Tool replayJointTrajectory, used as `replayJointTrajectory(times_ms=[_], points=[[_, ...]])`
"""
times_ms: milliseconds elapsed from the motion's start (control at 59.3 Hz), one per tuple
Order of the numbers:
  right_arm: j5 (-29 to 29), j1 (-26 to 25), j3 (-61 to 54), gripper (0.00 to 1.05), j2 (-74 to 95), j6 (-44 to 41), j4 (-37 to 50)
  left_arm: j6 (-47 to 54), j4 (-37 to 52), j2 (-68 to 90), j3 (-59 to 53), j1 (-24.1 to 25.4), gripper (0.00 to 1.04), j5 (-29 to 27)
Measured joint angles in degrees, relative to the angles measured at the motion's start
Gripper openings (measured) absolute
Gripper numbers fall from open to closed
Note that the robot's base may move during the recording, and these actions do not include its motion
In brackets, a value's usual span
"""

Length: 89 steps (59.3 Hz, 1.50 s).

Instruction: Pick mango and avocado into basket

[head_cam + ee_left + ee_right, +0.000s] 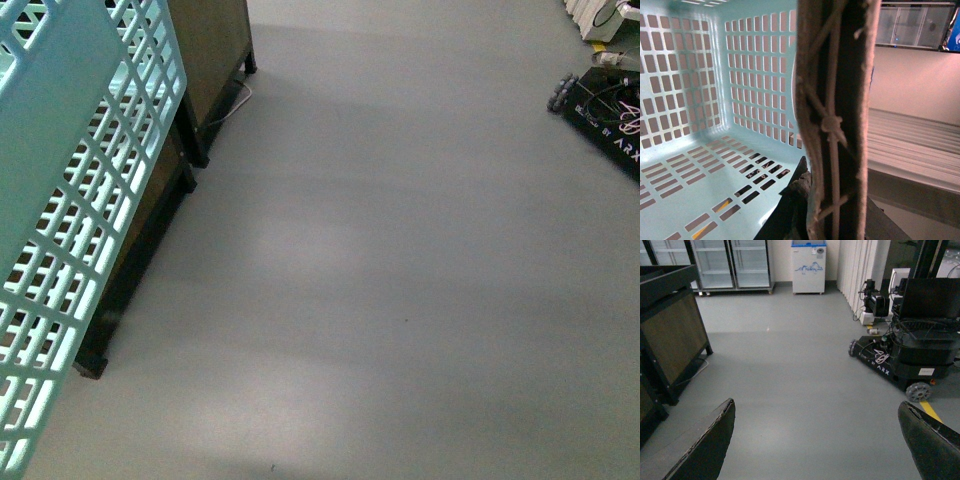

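While the left tool (835, 215) grips the basket (60, 150) by its handle (832, 100), slotted floor (690, 185) bare, right tool (816, 410) spread wide.

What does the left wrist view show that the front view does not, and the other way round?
Only the left wrist view: the inside of the basket, with no fruit on the visible part of its bottom, its brown handle with white ties, and the left gripper closed around that handle. Only the front view: the grey floor, dark wooden stands and a black ARX base. Both: the turquoise lattice wall of the basket.
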Motion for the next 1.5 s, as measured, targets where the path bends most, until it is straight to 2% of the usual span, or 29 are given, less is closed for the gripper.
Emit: replayJointTrajectory(times_ms=[1013, 1502], points=[[0.15, 0.00, 0.00, 0.96, 0.00, 0.00, 0.00, -0.35, 0.00, -0.11, 0.13, -0.13, 0.07, 1.25], [-0.04, 0.00, 0.00, 0.96, -0.07, 0.02, 0.00, -0.13, -0.09, -0.07, 0.20, -0.04, 0.07, 0.11]])
